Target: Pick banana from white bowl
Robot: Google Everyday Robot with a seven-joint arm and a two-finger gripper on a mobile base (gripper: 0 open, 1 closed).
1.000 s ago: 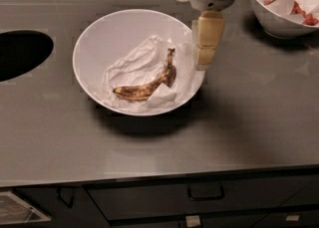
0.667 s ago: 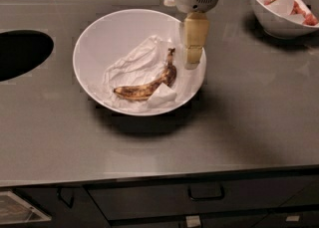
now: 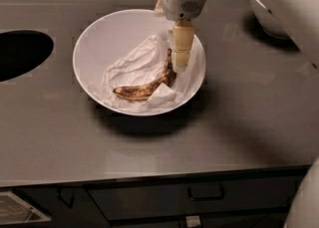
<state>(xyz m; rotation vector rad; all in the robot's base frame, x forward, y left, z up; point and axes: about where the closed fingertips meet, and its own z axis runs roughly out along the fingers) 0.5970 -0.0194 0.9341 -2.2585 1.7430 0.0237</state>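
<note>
The banana [image 3: 145, 86], small, curved and mottled brown-black, lies on crumpled white paper [image 3: 134, 65] in the wide white bowl [image 3: 99, 33] on the grey counter. The gripper [image 3: 180, 61] hangs from above over the right half of the bowl, its pale fingers pointing down just above the banana's upper stem end. The wrist and arm hide part of the bowl's far rim. The banana rests in the bowl, not held.
A dark round opening [image 3: 20, 53] is cut in the counter at the left. A second white bowl [image 3: 266, 18] sits at the back right, mostly hidden by the arm. Dark drawers [image 3: 204, 192] run below the counter's front edge.
The gripper has moved left from beside the bowl's right rim to over the bowl's inside, and has come lower toward the banana's stem end. The banana has not moved.
</note>
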